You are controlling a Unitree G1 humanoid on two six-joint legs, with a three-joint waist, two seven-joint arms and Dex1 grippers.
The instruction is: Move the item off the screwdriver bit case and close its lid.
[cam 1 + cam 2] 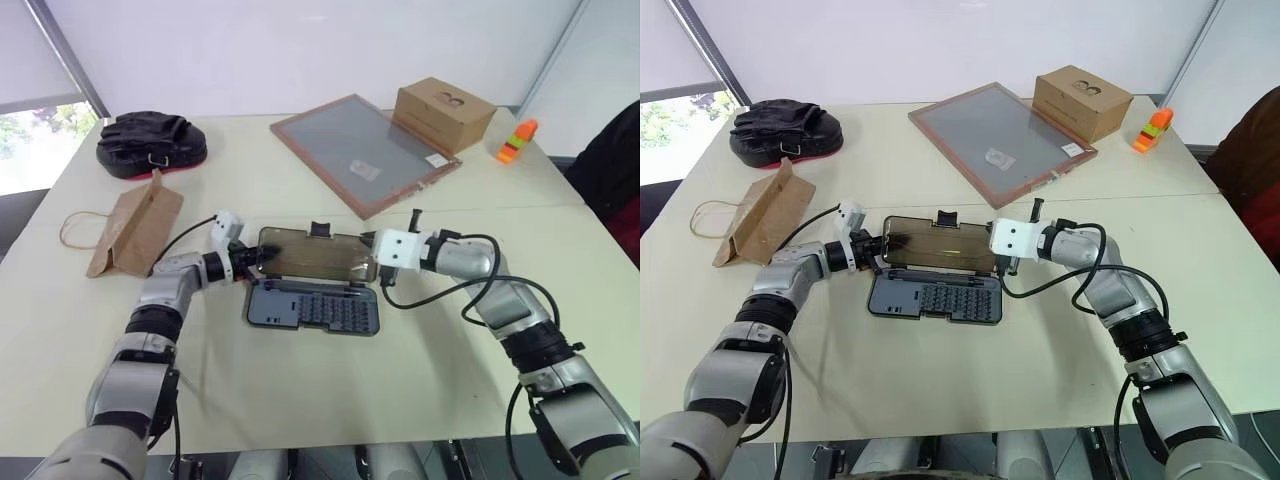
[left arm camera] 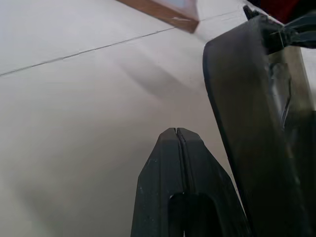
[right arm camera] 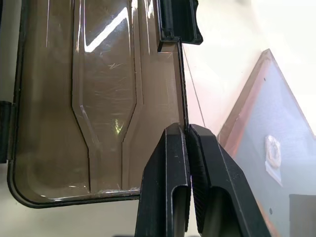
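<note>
Both grippers at lid (image 1: pixel 937 243), left (image 2: pixel 176 132) shut

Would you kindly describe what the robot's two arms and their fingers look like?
Both arms are built of silver-grey metallic segments joined by black ribbed rings. Each wrist carries a small white block, and a black cable loops loosely along each forearm. The left gripper and the right gripper each end in two matte black, tapered fingers.
</note>
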